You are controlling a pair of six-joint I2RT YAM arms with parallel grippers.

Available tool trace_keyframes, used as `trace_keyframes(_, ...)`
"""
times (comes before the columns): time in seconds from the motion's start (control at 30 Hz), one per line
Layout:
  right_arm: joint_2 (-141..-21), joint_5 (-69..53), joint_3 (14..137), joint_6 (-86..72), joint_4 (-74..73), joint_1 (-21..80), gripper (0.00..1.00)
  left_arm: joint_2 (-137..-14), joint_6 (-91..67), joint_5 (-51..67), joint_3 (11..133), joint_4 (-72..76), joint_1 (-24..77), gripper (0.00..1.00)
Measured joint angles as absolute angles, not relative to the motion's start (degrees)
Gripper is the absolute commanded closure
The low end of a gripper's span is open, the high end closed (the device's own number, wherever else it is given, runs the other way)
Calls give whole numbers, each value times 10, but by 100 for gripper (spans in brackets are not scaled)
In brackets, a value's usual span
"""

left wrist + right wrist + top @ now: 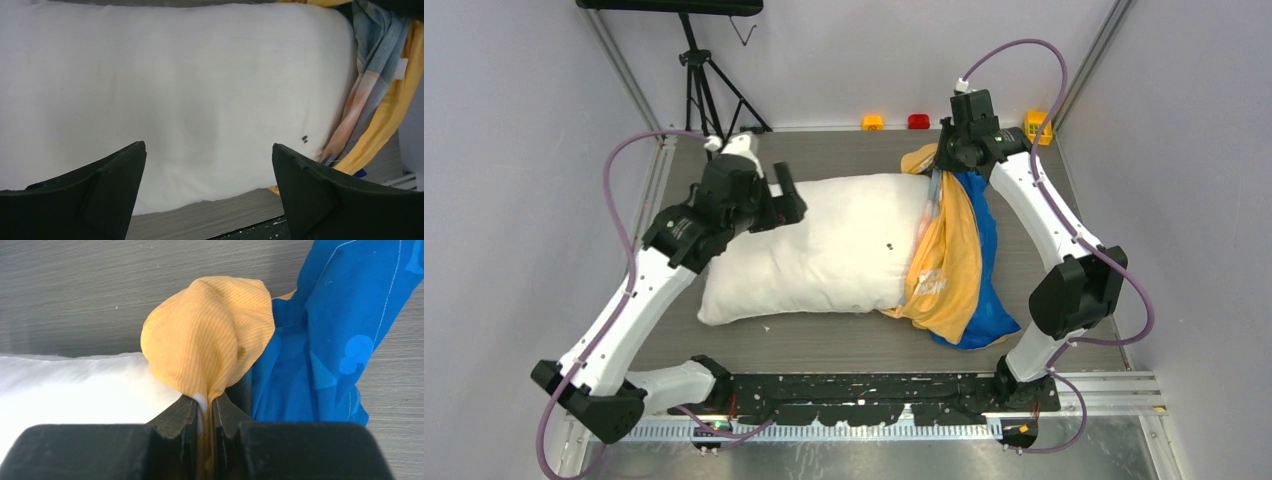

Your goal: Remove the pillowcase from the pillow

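Note:
The big white pillow (824, 250) lies across the middle of the table, mostly bare. The orange-yellow and blue pillowcase (954, 265) is bunched over its right end. My right gripper (941, 168) is shut on an orange fold of the pillowcase (212, 345) at the pillow's far right corner, with blue cloth (330, 335) beside it. My left gripper (786, 195) is open and empty at the pillow's left end. In the left wrist view its fingers (115, 175) frame the pillow (175, 85), with the pillowcase (380, 85) at the far right.
A yellow block (873, 122), a red block (918, 121) and a yellow crate (1038, 127) sit along the back wall. A tripod (709, 85) stands at the back left. The grey table (824, 340) shows in front of the pillow.

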State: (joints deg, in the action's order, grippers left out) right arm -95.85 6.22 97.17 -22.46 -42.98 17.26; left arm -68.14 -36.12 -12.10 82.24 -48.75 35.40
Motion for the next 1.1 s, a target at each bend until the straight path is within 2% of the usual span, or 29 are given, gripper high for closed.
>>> trace_keyframes(0.2,-954,63,968,-229,-429,178,84,-832,-307,-131,925,-489,444,0)
trace_keyframes(0.43,-952,67,956,-229,-420,178,87,-991,-278,-125,1046,-496,465,0)
trace_keyframes(0.57,-951,69,946,-231,-413,178,87,-1051,-279,-129,1054,-500,466,0)
trace_keyframes(0.6,-951,69,945,-231,-411,178,87,-1063,-280,-131,1054,-501,466,5)
trace_keyframes(0.63,-951,69,942,-232,-410,178,87,-1077,-282,-131,1054,-502,464,16)
trace_keyframes(0.7,-951,69,938,-232,-408,178,87,-1092,-290,-126,1043,-491,459,49)
trace_keyframes(0.77,-951,70,930,-234,-404,178,86,-1087,-303,-111,999,-453,450,89)
trace_keyframes(0.8,-950,70,925,-236,-401,179,86,-1077,-312,-101,969,-425,444,99)
trace_keyframes(0.93,-947,81,904,-243,-391,180,87,-1015,-346,-64,856,-324,414,100)
trace_keyframes(1.1,-928,132,875,-264,-381,175,90,-941,-359,-28,797,-291,369,100)
